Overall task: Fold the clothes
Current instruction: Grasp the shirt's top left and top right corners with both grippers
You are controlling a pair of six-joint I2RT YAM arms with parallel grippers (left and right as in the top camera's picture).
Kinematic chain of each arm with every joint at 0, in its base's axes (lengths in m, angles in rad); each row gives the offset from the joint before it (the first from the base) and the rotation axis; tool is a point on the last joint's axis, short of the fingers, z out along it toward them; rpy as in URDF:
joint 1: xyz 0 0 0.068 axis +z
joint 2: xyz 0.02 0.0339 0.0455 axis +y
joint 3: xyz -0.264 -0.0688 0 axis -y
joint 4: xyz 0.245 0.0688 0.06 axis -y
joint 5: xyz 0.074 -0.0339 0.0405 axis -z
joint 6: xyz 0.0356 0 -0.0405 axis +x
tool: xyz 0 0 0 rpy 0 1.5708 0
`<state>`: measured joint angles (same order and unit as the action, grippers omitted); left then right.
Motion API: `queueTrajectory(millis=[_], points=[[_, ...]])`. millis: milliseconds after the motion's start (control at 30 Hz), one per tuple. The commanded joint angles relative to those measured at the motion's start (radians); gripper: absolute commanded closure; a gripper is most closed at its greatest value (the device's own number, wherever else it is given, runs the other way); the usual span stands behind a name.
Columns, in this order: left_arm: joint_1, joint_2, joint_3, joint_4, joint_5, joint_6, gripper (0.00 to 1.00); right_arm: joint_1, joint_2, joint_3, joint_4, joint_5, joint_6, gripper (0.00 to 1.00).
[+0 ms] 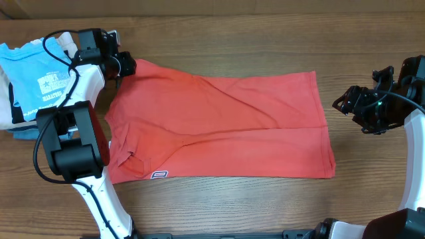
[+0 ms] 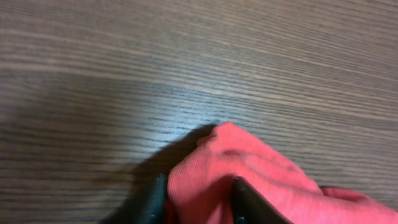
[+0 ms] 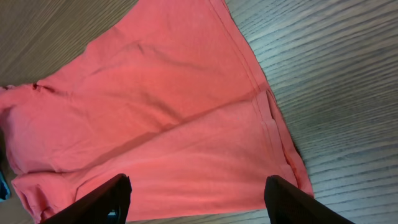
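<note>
- Flat across the middle of the wooden bench (image 1: 232, 40): a coral-red T-shirt (image 1: 219, 126), plain side up.
- Stretches wide from left to right, with long slanting creases in the cloth.
- Near its front left edge: a small white label (image 1: 159, 174).
- At its far left corner: the left jaws, closing on a bunched bit of the red cloth.
- In the left wrist view, red cloth puffed up between two dark fingers (image 2: 249, 202), with bare wood beyond.
- Above the left end of the T-shirt: the left arm (image 1: 73, 139), black and white, hiding part of that edge from the overhead camera.
- Just off the right edge of the T-shirt: the right jaws, wide open, holding nothing.
- Not touching the cloth, as far as the overhead view shows.
- In the right wrist view, the right side of the T-shirt and one stitched edge, seen past the two spread fingertips (image 3: 102, 199).
- At the far left of the bench: a light blue T-shirt (image 1: 40, 73) with white print, on top of a pile of folded things (image 1: 10, 99).
- Cannot tell if that pile touches the red T-shirt, as the left arm blocks the spot.
</note>
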<state>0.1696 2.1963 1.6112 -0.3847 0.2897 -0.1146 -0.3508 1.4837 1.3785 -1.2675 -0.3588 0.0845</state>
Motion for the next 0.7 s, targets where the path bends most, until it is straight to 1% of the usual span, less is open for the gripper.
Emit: queueTrajectory(millis=[0, 33, 100, 133, 167, 333, 533, 600, 667], points=[[-0.002, 0.016, 0.027, 0.003, 0.018, -0.005, 0.76, 0.004, -0.018, 0.019, 0.005, 0.002, -0.006, 0.28], [-0.003, 0.016, 0.027, 0.001, 0.018, -0.005, 0.79, 0.004, -0.018, 0.019, 0.005, 0.002, -0.006, 0.28], [-0.004, 0.016, 0.027, -0.004, 0.022, -0.005, 0.91, 0.004, -0.018, 0.019, 0.005, 0.002, -0.006, 0.28], [-0.005, 0.016, 0.027, -0.005, 0.028, -0.005, 0.94, 0.004, -0.018, 0.019, 0.006, 0.002, -0.006, 0.28], [-0.006, 0.016, 0.027, -0.008, 0.041, -0.005, 0.96, 0.004, -0.018, 0.019, 0.009, 0.002, -0.006, 0.28], [-0.006, 0.011, 0.028, -0.027, 0.186, -0.006, 0.96, 0.004, -0.007, 0.019, 0.100, 0.002, -0.007, 0.35], [-0.004, -0.003, 0.028, -0.121, 0.314, 0.003, 0.96, 0.051, 0.101, 0.019, 0.238, 0.002, -0.008, 0.35], [-0.003, -0.005, 0.028, -0.142, 0.352, 0.004, 0.96, 0.084, 0.167, 0.019, 0.324, 0.003, -0.015, 0.34], [-0.001, -0.005, 0.028, -0.157, 0.385, 0.003, 0.96, 0.113, 0.235, 0.020, 0.421, 0.002, -0.015, 0.28]])
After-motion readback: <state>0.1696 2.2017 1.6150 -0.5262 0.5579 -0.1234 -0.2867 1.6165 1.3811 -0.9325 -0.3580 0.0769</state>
